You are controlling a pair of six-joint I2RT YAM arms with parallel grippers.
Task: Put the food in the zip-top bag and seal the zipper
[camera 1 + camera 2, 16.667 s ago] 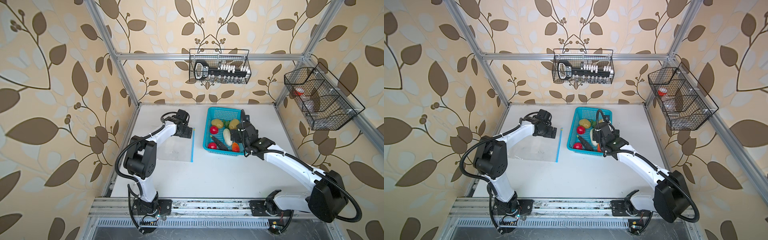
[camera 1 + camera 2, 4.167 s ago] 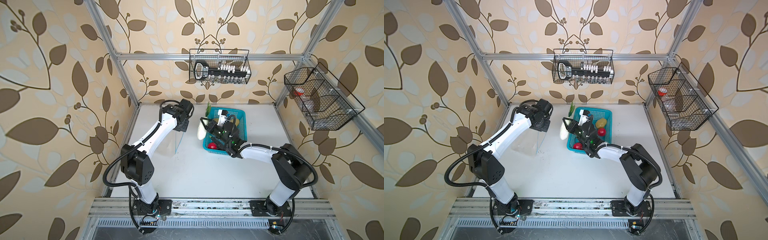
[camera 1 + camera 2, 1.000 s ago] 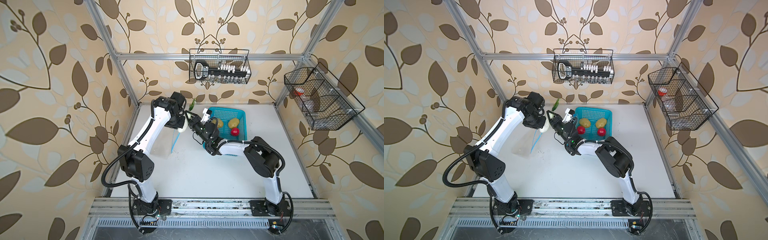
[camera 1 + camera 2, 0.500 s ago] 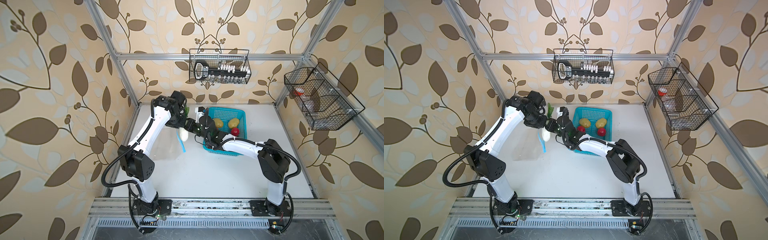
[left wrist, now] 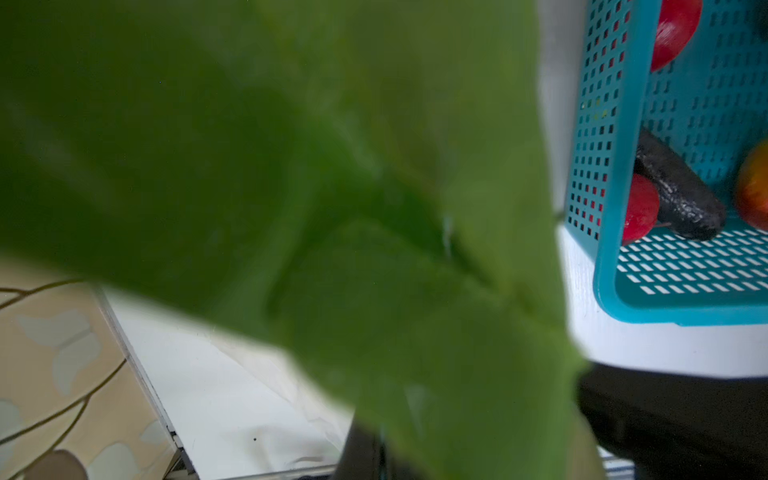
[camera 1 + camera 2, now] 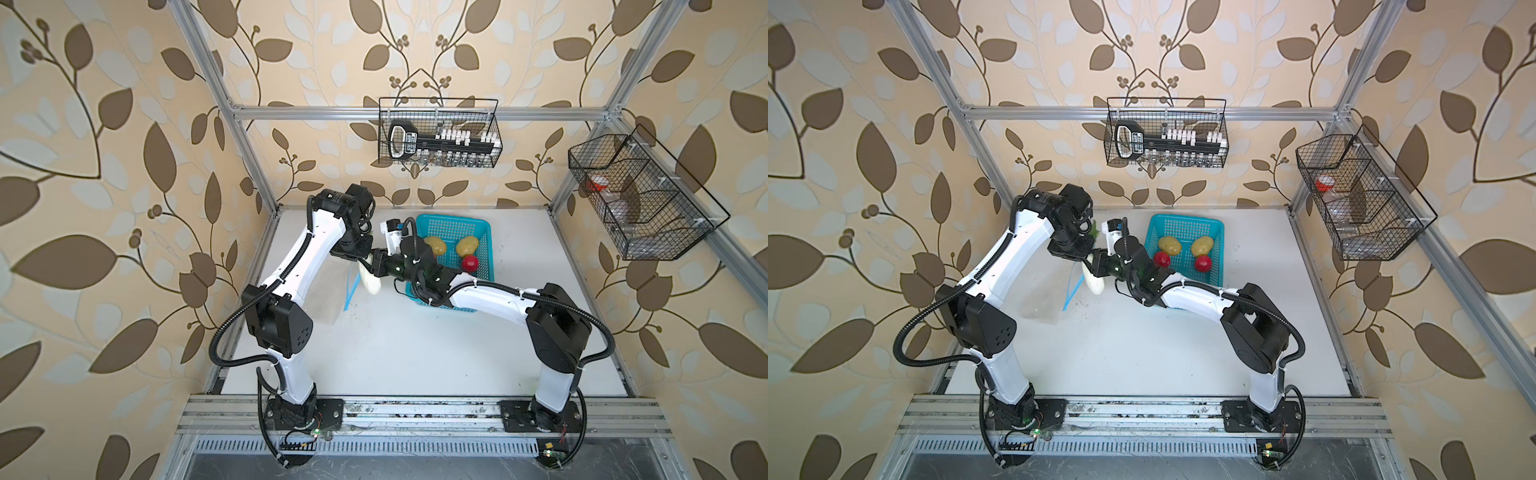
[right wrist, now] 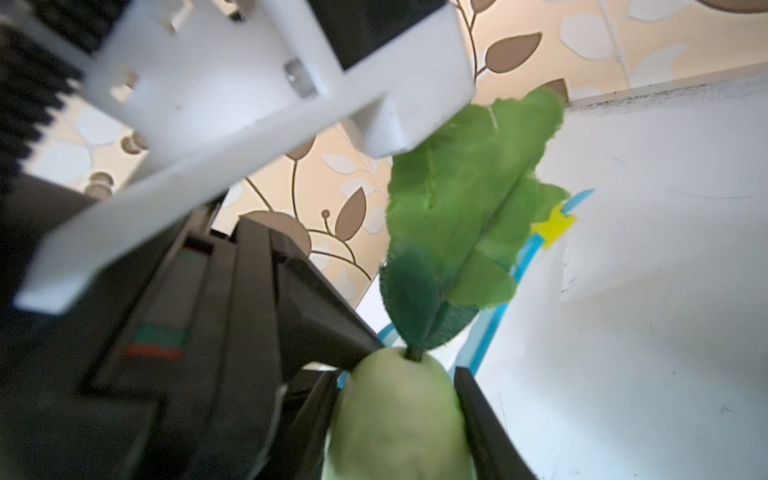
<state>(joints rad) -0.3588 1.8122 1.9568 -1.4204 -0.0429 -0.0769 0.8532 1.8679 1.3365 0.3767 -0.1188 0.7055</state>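
My right gripper (image 7: 399, 415) is shut on the white cucumber (image 7: 399, 419), whose green leaves (image 7: 465, 199) stick out past the jaws. In both top views the cucumber (image 6: 371, 280) (image 6: 1093, 282) hangs at the upper end of the zipper (image 6: 351, 286) of the zip-top bag (image 6: 328, 291). My left gripper (image 6: 353, 249) is shut on the bag's top edge and holds the bag lifted. The zipper's yellow slider (image 7: 552, 226) sits at the strip's far end. In the left wrist view the leaves (image 5: 291, 166) hide the jaws.
The turquoise basket (image 6: 1183, 220) stands right of the bag with two potatoes (image 6: 1169, 245) (image 6: 1202, 245) and two tomatoes (image 6: 1161, 259) (image 6: 1202, 262). The eggplant (image 5: 677, 195), another tomato (image 5: 640, 208) and the pepper (image 5: 754, 187) lie at its near end. Wire racks hang on the back and right walls.
The right gripper has carried the cucumber a little toward the front, down beside the bag's blue edge, and its elbow has swung out to the right. The left arm has hardly moved.
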